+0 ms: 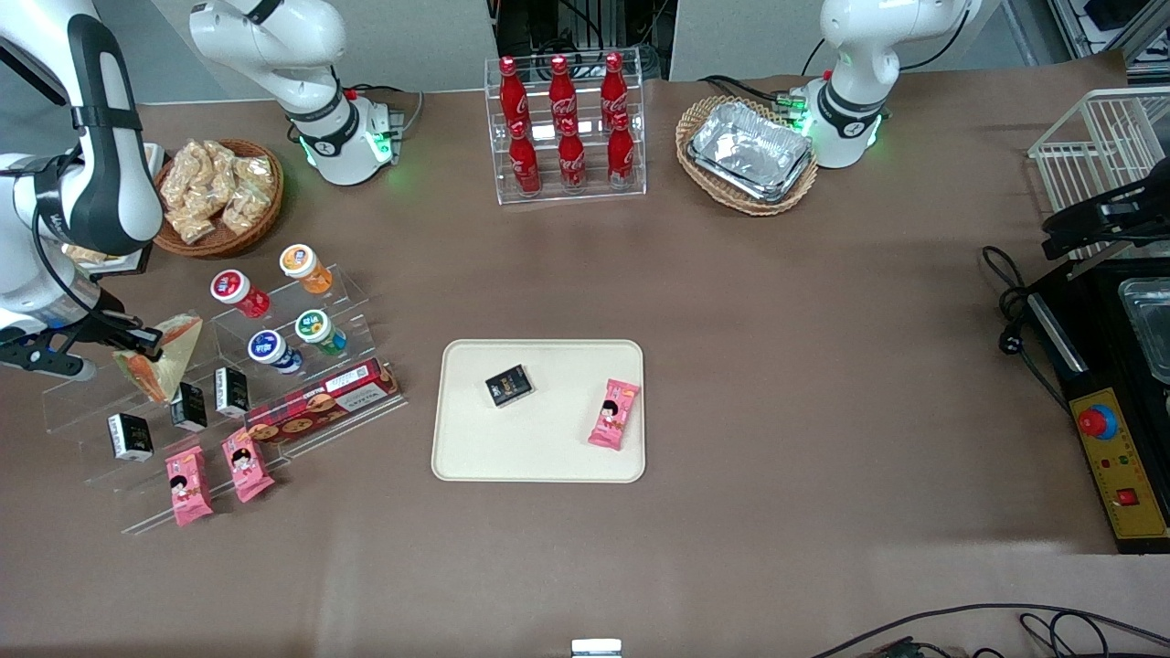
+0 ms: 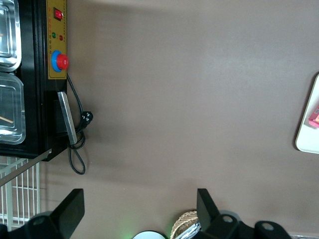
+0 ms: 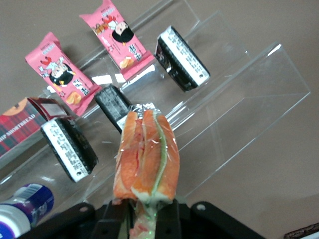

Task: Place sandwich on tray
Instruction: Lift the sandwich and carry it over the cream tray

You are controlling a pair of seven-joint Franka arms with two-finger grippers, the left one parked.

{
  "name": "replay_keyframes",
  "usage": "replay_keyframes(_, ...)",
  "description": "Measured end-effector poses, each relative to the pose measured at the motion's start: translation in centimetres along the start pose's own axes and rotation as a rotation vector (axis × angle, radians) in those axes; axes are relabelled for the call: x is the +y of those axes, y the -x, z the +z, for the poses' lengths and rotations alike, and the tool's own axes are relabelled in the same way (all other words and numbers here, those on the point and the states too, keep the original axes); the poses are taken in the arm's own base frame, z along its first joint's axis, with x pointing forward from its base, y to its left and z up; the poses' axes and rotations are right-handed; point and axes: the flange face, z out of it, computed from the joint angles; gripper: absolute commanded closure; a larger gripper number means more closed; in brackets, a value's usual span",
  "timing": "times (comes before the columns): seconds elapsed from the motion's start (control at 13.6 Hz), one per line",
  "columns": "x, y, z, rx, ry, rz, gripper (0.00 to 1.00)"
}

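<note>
Item: sandwich, clamped at its bread faces by our hand, filling edge outward, lifted clear above the acrylic display steps so it can travel. Destination: tray, well apart from the hand toward mid-bench, already carrying a black packet and pink snack; we judge bare space remains.

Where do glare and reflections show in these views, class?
Front view: the foil trays shine bright, and green lights glow at the arm bases. Right wrist view: the sandwich, clamped in the gripper, has shiny highlights on its wrap; the clear acrylic stand mirrors light along its edges. Left wrist view: even, matte table.
</note>
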Motion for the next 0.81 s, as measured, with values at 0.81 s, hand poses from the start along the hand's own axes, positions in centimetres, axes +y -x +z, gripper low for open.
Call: replay_keyframes(0.81, -12.7, -0.8, -17.2, -0.086, 0.03, 0.119, 1.0)
